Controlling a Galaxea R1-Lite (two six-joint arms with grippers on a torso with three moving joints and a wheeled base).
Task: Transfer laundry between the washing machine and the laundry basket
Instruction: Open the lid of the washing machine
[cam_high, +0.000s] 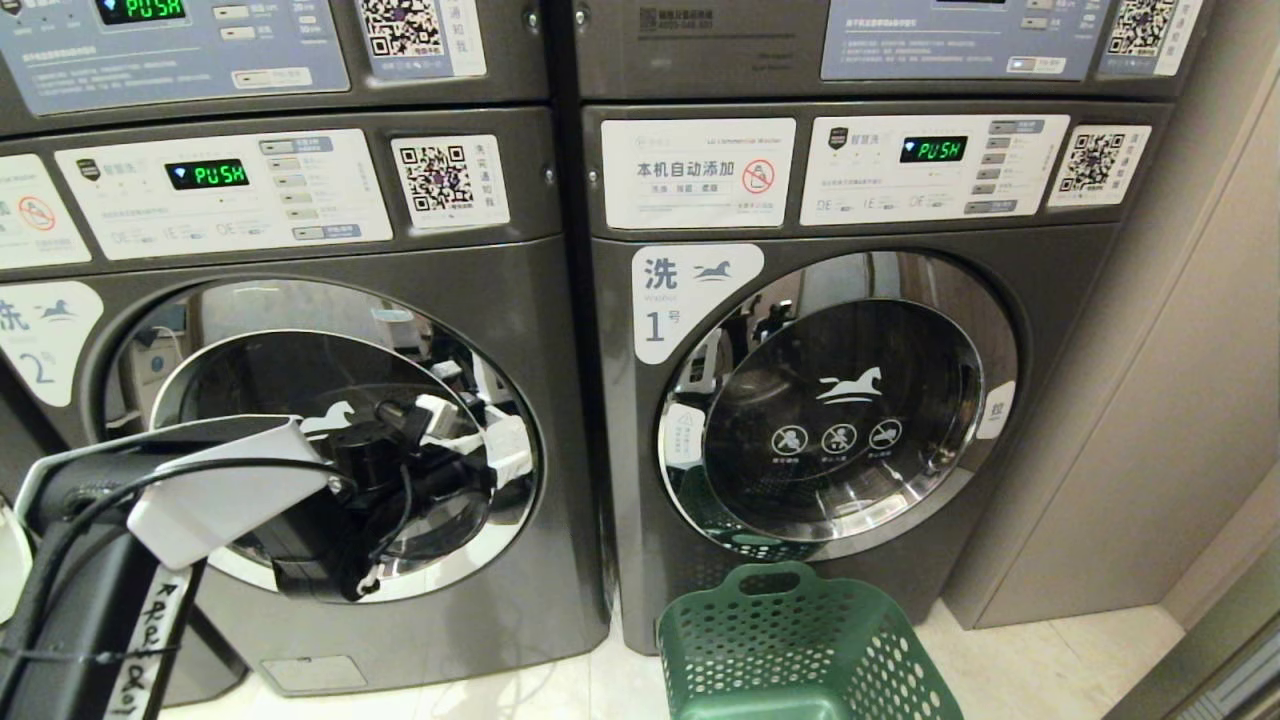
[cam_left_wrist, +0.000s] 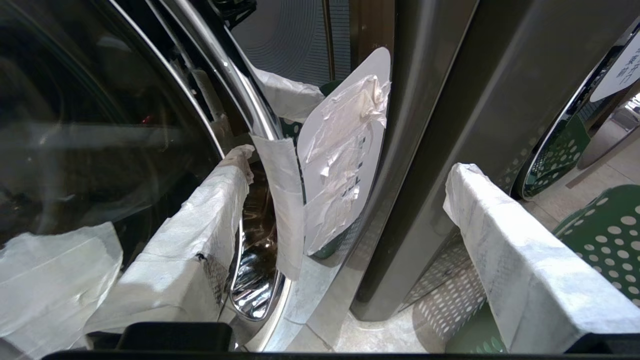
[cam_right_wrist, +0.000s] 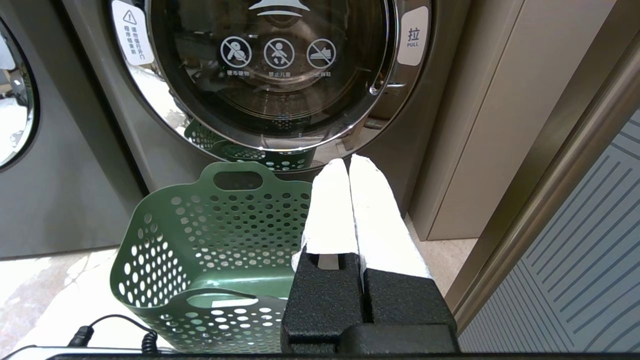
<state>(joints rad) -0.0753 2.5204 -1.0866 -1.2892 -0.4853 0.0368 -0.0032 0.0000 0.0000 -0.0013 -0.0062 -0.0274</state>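
The left claw (cam_left_wrist: 345, 200) hangs released at the right rim of washer 2's (cam_high: 560, 420) shut door (cam_high: 300, 340); a fingertip (cam_left_wrist: 240, 157) could skid off the chrome. Right claw (cam_right_wrist: 350, 165) sits clenched above the empty basket (cam_right_wrist: 150, 240). No laundry visible.

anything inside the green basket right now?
The laundry basket shows only bare perforated walls and floor in the right wrist view; no cloth visible. The right gripper covers its corner nearest that gripper.
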